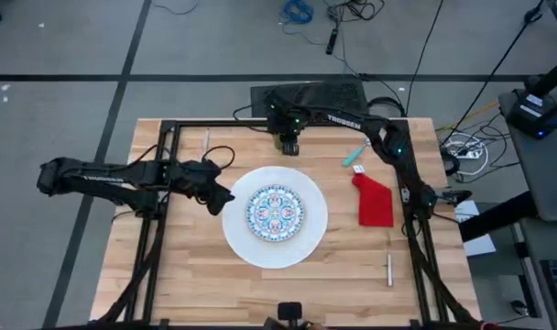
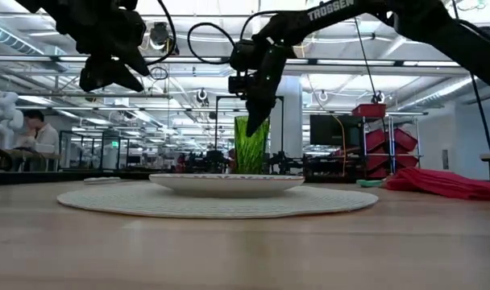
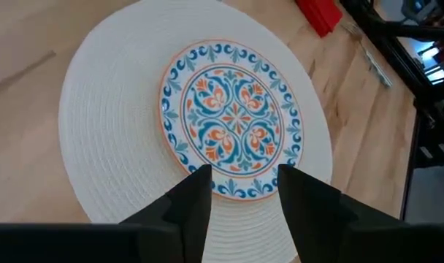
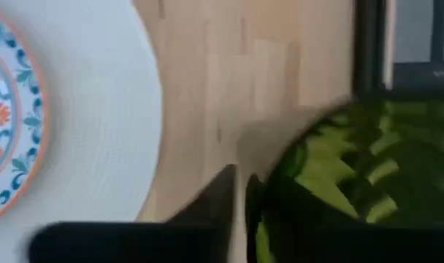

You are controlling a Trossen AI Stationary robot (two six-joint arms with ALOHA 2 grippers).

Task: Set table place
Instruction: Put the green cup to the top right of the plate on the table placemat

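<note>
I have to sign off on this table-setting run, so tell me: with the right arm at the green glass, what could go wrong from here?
The right gripper is on the rim of the green tumbler, with one finger inside it in the right wrist view; a rim-only grip might let the tall glass tilt or tip. The tumbler stands close behind the white placemat carrying the patterned plate, so a fall could strike them. The left gripper, open, hovers at that plate's edge, so the arms could crowd each other.

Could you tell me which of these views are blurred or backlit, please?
Right wrist view: green tumbler close and blurred. Low view: bright ceiling lights leave both arms as dark shapes, near table soft. High and left wrist views: evenly lit, patterned plate sharp.
</note>
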